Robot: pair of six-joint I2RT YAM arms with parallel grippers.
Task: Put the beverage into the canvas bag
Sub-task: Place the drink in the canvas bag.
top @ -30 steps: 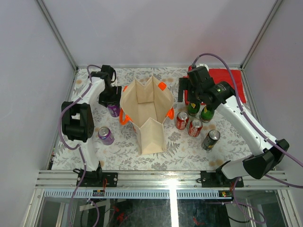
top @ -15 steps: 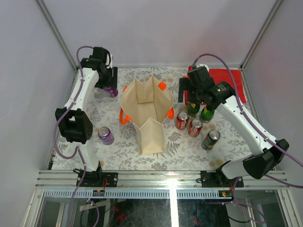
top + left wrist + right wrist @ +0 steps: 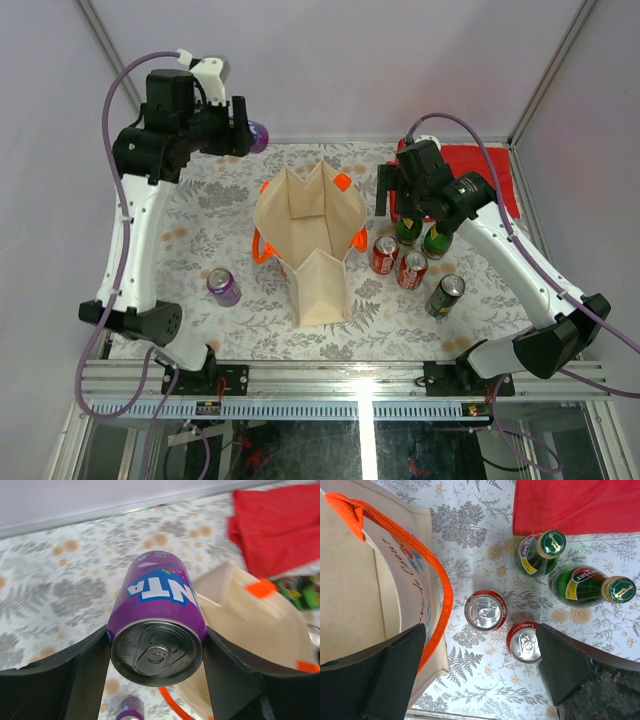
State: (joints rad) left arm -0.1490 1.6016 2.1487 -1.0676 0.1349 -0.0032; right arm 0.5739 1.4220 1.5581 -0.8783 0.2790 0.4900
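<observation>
A purple soda can (image 3: 157, 610), the beverage, sits lengthwise between the black fingers of my left gripper (image 3: 156, 655), which is shut on it. In the top view that gripper (image 3: 243, 133) is raised high above the back left of the table, with the can (image 3: 257, 135) pointing towards the canvas bag. The beige canvas bag (image 3: 310, 240) with orange handles stands open at the table's middle; in the left wrist view it (image 3: 250, 615) lies below and to the right of the can. My right gripper (image 3: 480, 665) hangs open over two red cans, holding nothing, just right of the bag (image 3: 360, 580).
Two red cola cans (image 3: 384, 254) (image 3: 412, 269), two green bottles (image 3: 408, 230) (image 3: 437, 240) and a dark can (image 3: 446, 294) stand right of the bag. Another purple can (image 3: 223, 286) stands to its left. A red cloth (image 3: 480, 170) lies at the back right.
My left arm has lifted the purple can from the table beside the bag, almost straight up. The right arm has not moved.
</observation>
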